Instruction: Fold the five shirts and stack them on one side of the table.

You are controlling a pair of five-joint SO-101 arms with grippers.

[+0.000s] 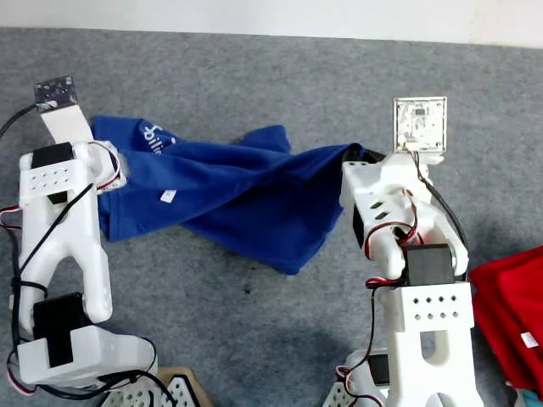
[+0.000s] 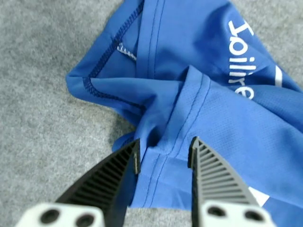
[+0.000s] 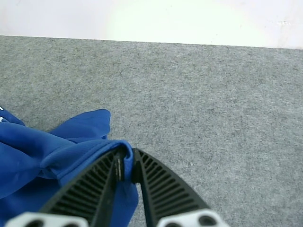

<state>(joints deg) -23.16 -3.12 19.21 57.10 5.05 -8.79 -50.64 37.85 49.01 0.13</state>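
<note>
On the grey felt table (image 1: 254, 339), between my two arms, the blue shirt (image 1: 246, 191) is lying crumpled and drawn out sideways, with one end at each arm. At the end by the left arm, the left gripper (image 2: 164, 155) is part open. Its two ribbed fingers (image 2: 109, 182) are apart, and a raised fold of the blue cloth with a stitched seam is sitting between them. I cannot tell whether the fingers are pressing on this fold. White lettering (image 2: 241, 61) is showing on the shirt just beyond the fold. At the other end the right gripper (image 3: 127, 163) is clenched on a bunched edge of the same shirt, pinching a thin fold of it between the tips. From the high camera I am also seeing a small white label (image 1: 168, 197) on the shirt, nearer to the left arm. By the right edge of the table, beside the base of the right arm, a red shirt (image 1: 509, 309) is lying well apart from the blue one.
</note>
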